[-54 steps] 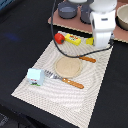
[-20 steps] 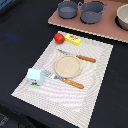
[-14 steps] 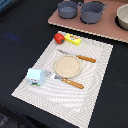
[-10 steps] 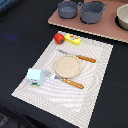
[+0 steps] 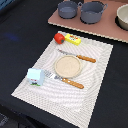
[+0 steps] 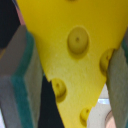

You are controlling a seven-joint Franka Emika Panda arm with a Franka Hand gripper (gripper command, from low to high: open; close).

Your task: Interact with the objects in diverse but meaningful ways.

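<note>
In the wrist view a yellow cheese wedge (image 6: 75,55) with round holes fills the picture, held between my gripper's (image 6: 67,75) two grey-green fingers (image 6: 17,80), which press on its sides. Neither the arm nor the cheese shows in the exterior view. On the striped placemat (image 5: 95,90) a red tomato (image 5: 59,37) lies against a yellow rectangular box (image 5: 73,39) at the far edge. A white-blue milk carton (image 5: 35,76) stands at the exterior view's left. Two grey pots (image 5: 67,8) (image 5: 93,11) stand on a pinkish board (image 5: 107,31) behind the mat.
A round tan plate (image 5: 66,65) lies mid-mat, with a wooden-handled knife (image 5: 79,57) behind it and a fork (image 5: 66,80) in front. A pale bowl (image 5: 122,17) sits at the board's right end. The table around is black.
The arm stood over the mat's far edge 2.7 s ago and has left the exterior view since. Over the last second nothing on the table has moved.
</note>
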